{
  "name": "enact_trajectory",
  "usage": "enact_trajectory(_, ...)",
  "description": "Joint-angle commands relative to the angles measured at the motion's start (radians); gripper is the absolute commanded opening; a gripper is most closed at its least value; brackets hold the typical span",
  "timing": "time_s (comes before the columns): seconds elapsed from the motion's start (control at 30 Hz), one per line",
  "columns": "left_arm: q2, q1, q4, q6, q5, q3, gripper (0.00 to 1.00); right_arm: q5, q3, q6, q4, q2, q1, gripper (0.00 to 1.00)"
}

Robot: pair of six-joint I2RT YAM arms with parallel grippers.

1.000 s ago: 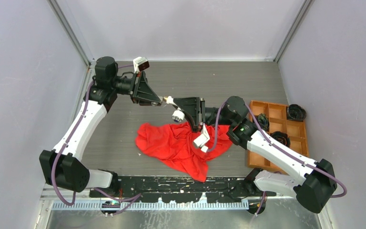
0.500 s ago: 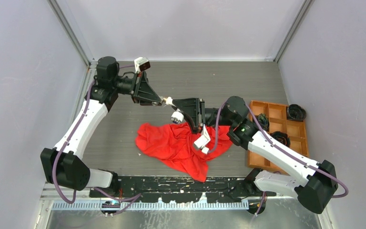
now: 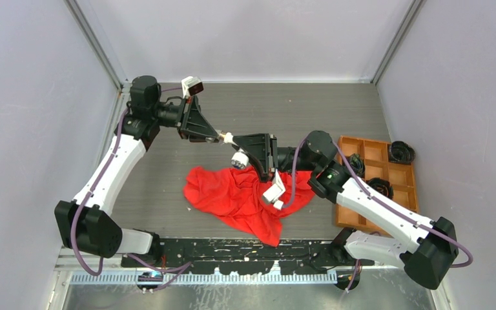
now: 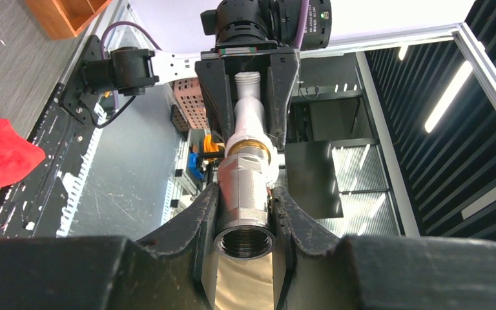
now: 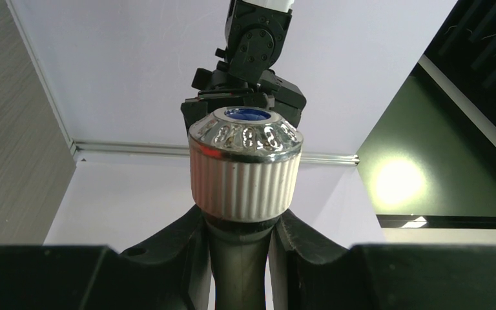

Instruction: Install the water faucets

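- In the top view the grey metal fitting (image 3: 221, 136) is only a small glint at the tip of the left gripper (image 3: 217, 135); its shape cannot be made out there.
- The left wrist view shows it plainly: the left gripper (image 4: 245, 216) is clamped on the grey metal fitting (image 4: 245, 194), whose open threaded mouth faces the camera.
- Beyond it, the brassy ring of the white tap (image 4: 250, 116) meets the fitting's far end. How deep the thread sits inside is hidden.
- The right gripper (image 4: 248, 90) is clamped on the tap's white body from the far side; the knob is out of sight in this view.
- In the right wrist view the ribbed, blue-marked knob (image 5: 245, 168) fills the middle and hides the tap's body, the fitting and most of the left gripper (image 5: 245, 97) behind it.
- The right gripper (image 5: 244, 226) is cut off at the lower edge, its fingers closed on the stem just below the knob.
- From above, the tap (image 3: 228, 137) hangs in the air between both grippers, over the far edge of the red cloth (image 3: 232, 200) on the table (image 3: 310, 106).
- The right arm covers part of the orange tray (image 3: 378, 152).
- Compared with a second ago, the knob (image 3: 237, 159) and the right gripper (image 3: 237, 139) have hardly moved; both grips are unchanged.
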Motion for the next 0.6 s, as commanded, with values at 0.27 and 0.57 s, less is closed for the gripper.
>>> enact_trajectory(0.27,-0.078,-0.004,0.017,-0.001,0.050,0.046,0.00,-0.009,0.039,-0.041,-0.038,0.039,0.006,0.00)
enact_trajectory(0.57,-0.078,-0.041,0.018,-0.007,0.070,0.037,0.00,-0.175,0.053,0.099,-0.049,-0.007,-0.024,0.00)
